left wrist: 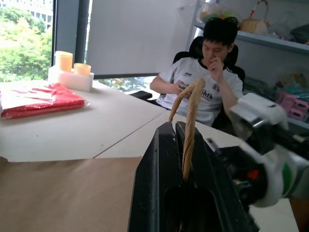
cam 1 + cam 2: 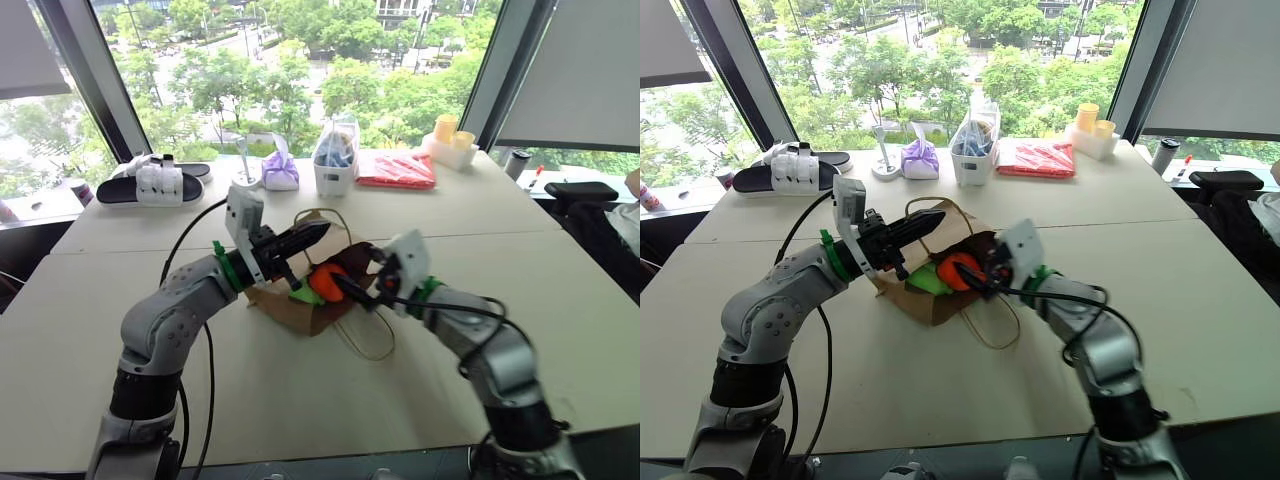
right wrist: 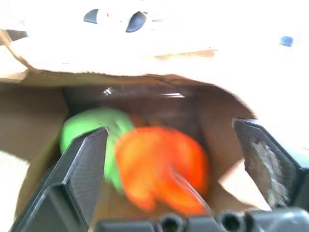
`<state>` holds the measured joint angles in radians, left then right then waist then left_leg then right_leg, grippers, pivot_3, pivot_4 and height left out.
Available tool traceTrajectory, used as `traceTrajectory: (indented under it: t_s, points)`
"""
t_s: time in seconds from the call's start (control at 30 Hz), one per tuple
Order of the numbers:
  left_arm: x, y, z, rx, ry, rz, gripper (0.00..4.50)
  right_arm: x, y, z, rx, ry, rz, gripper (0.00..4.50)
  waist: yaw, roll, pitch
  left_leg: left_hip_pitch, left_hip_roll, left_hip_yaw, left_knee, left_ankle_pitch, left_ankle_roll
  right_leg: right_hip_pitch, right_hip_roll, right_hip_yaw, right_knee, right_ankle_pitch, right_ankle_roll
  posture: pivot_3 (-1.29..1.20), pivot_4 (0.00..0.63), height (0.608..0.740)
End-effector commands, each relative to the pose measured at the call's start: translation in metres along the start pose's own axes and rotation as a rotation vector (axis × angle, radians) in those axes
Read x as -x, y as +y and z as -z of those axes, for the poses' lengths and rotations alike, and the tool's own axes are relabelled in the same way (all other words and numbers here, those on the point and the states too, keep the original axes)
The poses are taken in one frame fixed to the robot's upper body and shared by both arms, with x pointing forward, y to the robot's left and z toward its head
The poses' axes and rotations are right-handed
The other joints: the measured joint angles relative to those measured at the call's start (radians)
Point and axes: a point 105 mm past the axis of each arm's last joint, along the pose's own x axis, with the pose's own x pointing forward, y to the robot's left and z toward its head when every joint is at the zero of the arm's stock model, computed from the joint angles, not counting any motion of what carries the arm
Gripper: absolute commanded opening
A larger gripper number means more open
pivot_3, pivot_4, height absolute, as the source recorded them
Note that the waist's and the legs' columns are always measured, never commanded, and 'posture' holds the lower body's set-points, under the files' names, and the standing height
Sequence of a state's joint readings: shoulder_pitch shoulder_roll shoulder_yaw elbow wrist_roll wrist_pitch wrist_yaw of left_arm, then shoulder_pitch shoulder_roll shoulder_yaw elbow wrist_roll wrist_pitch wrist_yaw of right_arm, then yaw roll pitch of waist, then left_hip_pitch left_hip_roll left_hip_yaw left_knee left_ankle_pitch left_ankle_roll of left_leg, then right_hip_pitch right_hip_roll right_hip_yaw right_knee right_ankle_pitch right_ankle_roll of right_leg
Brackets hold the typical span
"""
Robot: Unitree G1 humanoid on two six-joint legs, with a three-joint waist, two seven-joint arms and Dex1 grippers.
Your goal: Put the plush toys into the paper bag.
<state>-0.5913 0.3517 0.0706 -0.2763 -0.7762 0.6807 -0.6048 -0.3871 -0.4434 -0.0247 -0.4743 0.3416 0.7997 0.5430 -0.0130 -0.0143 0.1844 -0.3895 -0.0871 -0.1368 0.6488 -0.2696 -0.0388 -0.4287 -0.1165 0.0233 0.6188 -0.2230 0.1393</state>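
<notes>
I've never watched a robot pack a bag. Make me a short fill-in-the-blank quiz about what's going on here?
1. The left gripper is shut on the paper bag's ____.
2. The right gripper stands ____ at the mouth of the paper bag.
3. Inside the bag, the orange plush toy lies next to a ____ plush toy.

Missing words: handle; open; green

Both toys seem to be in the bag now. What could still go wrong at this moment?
The orange toy and the green toy lie near the mouth of the paper bag, so they might roll out if it tips. The left gripper is shut on a handle; a pull could tear it. The open right gripper could catch the orange toy when retreating.
</notes>
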Motion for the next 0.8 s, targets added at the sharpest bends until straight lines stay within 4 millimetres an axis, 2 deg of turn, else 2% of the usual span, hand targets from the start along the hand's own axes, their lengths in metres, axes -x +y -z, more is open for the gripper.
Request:
traceTrajectory:
  t_s: [0.03, 0.23, 0.37, 0.47, 0.57, 0.8]
  points:
    - [-0.001, -0.005, -0.012, -0.032, -0.046, 0.027, 0.00, 0.013, 0.003, 0.010, -0.024, 0.049, -0.018, 4.43, -0.005, 0.000, 0.000, 0.001, 0.000, 0.001, 0.000, 0.000, 0.000, 0.000, 0.000, 0.000, 0.000, 0.000, 0.000, 0.00, 0.150, 0.740]
    - [-0.003, -0.006, -0.011, -0.030, -0.047, 0.031, 0.00, 0.010, -0.002, 0.060, -0.037, 0.186, 0.020, 4.43, 0.000, 0.000, 0.000, 0.002, 0.001, 0.004, 0.001, 0.000, 0.000, 0.001, 0.000, 0.001, 0.002, 0.000, 0.000, 0.00, 0.150, 0.740]
    - [-0.003, -0.006, -0.012, -0.029, -0.048, 0.032, 0.00, 0.000, -0.009, 0.083, -0.051, 0.224, 0.062, 4.43, 0.002, 0.000, 0.000, 0.002, 0.000, 0.004, 0.001, 0.000, 0.000, 0.001, 0.000, 0.001, 0.002, 0.000, 0.000, 0.00, 0.150, 0.740]
    - [-0.002, -0.006, -0.011, -0.032, -0.045, 0.031, 0.00, -0.007, -0.010, 0.090, -0.036, 0.234, 0.069, 4.43, 0.001, 0.000, 0.000, 0.002, 0.000, 0.004, 0.001, 0.000, 0.000, 0.001, 0.000, 0.001, 0.002, 0.000, 0.000, 0.00, 0.150, 0.740]
    - [-0.002, -0.007, -0.012, -0.034, -0.046, 0.029, 0.00, -0.012, -0.013, 0.092, -0.014, 0.243, 0.082, 3.63, -0.001, 0.000, 0.000, 0.002, 0.000, 0.004, 0.001, 0.000, -0.001, 0.001, 0.000, 0.001, 0.002, 0.000, 0.000, 0.00, 0.150, 0.740]
    - [-0.002, -0.007, -0.013, -0.037, -0.052, 0.019, 0.00, -0.014, -0.014, 0.094, 0.114, 0.283, 0.056, 0.11, 0.001, 0.000, 0.000, 0.002, 0.000, 0.003, 0.001, 0.000, -0.001, 0.001, 0.000, 0.001, 0.002, 0.000, 0.000, 0.00, 0.150, 0.740]
